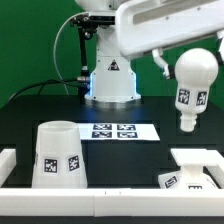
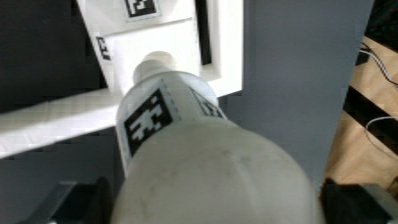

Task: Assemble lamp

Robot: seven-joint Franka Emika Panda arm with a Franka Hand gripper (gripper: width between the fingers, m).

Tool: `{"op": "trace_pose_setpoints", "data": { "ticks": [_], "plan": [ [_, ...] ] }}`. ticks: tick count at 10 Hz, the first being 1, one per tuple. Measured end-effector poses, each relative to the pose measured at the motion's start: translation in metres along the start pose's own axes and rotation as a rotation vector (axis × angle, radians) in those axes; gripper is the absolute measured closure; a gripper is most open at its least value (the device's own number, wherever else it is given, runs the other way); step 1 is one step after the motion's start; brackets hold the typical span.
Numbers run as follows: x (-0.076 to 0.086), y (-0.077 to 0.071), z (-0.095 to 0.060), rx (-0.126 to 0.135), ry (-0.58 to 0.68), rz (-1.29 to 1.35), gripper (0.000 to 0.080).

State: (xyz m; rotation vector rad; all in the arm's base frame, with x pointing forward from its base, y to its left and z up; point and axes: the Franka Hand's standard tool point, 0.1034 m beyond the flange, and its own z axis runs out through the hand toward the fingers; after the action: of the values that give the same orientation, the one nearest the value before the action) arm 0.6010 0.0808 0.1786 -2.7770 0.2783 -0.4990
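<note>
My gripper [image 1: 178,58] is shut on the rounded head of the white bulb [image 1: 192,85] and holds it in the air on the exterior view's right, neck pointing down. In the wrist view the bulb [image 2: 187,140] fills the middle, with a dark finger [image 2: 80,200] on either side of it. The blocky lamp base [image 1: 195,170] lies on the table below the bulb. In the wrist view the base [image 2: 164,30] shows beyond the neck tip. The tapered shade [image 1: 58,152] stands mouth down at the front on the exterior view's left, apart from the gripper.
The marker board [image 1: 118,130] lies flat in the middle of the black table. A low white rail [image 1: 100,203] runs along the table's front and sides. The arm's white pedestal [image 1: 112,80] stands at the back. Cables hang on the exterior view's left.
</note>
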Motion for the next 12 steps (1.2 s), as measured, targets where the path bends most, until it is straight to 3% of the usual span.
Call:
{"op": "trace_pose_setpoints", "data": {
  "ticks": [2, 4, 7, 12],
  "plan": [
    [0.003, -0.007, 0.008, 0.011, 0.004, 0.007, 0.0230],
    [0.005, -0.010, 0.016, -0.007, 0.028, 0.012, 0.0230],
    [0.006, -0.002, 0.019, -0.021, 0.035, 0.003, 0.0230],
    [0.003, -0.002, 0.021, -0.022, 0.030, 0.009, 0.0230]
  ]
}}
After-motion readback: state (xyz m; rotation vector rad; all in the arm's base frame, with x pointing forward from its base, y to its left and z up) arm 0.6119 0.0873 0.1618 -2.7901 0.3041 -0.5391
